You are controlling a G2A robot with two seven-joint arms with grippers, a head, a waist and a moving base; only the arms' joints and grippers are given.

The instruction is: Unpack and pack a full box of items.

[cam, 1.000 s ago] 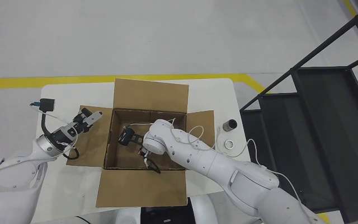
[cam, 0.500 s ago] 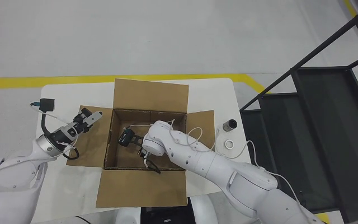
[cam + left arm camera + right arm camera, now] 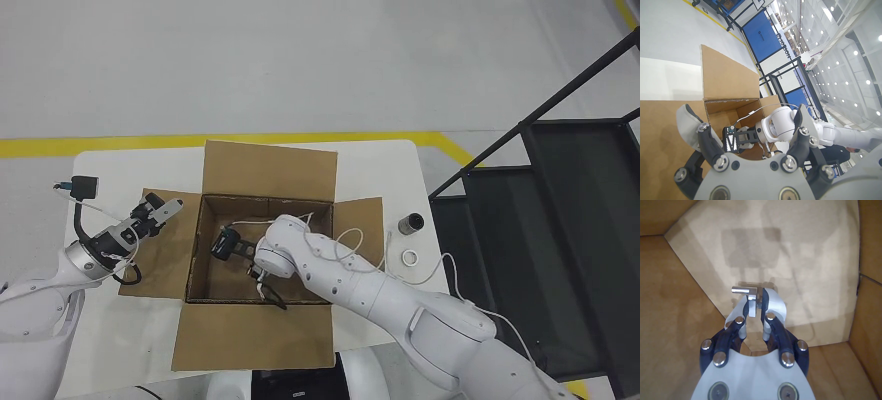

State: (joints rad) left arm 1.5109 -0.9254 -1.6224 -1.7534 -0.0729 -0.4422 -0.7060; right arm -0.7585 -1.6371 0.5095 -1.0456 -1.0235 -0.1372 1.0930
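An open cardboard box (image 3: pixel 268 165) stands mid-table with all flaps folded out. My right gripper (image 3: pixel 227 243) is down inside it, near the middle, above the bare floor (image 3: pixel 810 256). Its fingers (image 3: pixel 756 296) are shut on a small L-shaped metal part (image 3: pixel 752 306) with a short round pin sticking out sideways. My left gripper (image 3: pixel 161 212) hovers over the box's left flap (image 3: pixel 662 132), open and holding nothing (image 3: pixel 745 121). The left wrist view looks across into the box at the right gripper (image 3: pixel 730 140).
To the right of the box on the white table (image 3: pixel 120 170) stand a small dark-topped cylinder (image 3: pixel 410 222) and a white tape roll (image 3: pixel 408 257). A thin dark cable hangs from my right arm by the box's near wall. Black metal stairs (image 3: pixel 560 210) rise beyond the table's right edge.
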